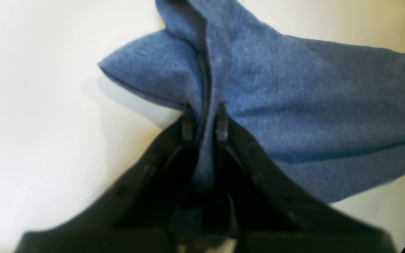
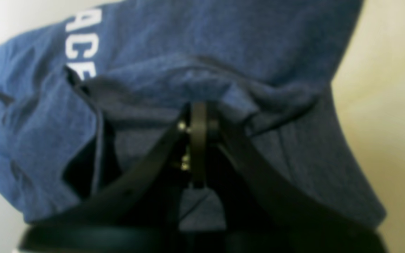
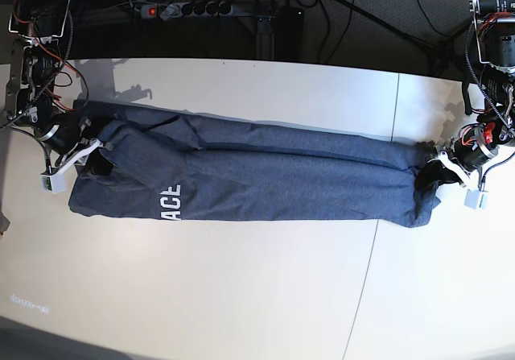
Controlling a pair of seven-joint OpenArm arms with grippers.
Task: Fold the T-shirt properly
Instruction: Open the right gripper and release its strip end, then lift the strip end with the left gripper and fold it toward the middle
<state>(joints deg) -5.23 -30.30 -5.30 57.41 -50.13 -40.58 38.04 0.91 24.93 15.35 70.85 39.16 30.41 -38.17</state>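
**Both ends pinched: keep the cloth taut and carry it over evenly**

We have the T-shirt (image 3: pixel 265 175) lying as a long band across the white worktop (image 3: pixel 241 279), already doubled lengthwise, with the white letters "ACE" showing near the end that sits on the base view's left. Our left claw (image 1: pixel 204 121) is pressed together on a bunched ridge of blue fabric at the far end, on that view's right; the wrist view shows cloth running between the two fingertips and back into the palm. Our right claw (image 2: pixel 197 123) is shut tight on a gathered edge at the lettered end, the fabric puckering around its tips.

We judge the step in hand to be a fold made with both ends held, though which way the cloth should travel the pictures do not settle. To do it well, we should:

- Lift both ends together and to the same height, so the middle does not sag and drag across the worktop.
- Keep gentle tension along the band; too much and the thin pinch on the left side may slip, too little and the layers will slide apart.
- Move the two claws in parallel, so the long edges stay aligned and the upper fold does not skew.
- Lay the cloth down from the middle outward, then let go only once it rests flat.

How many layers each claw holds, we cannot tell.
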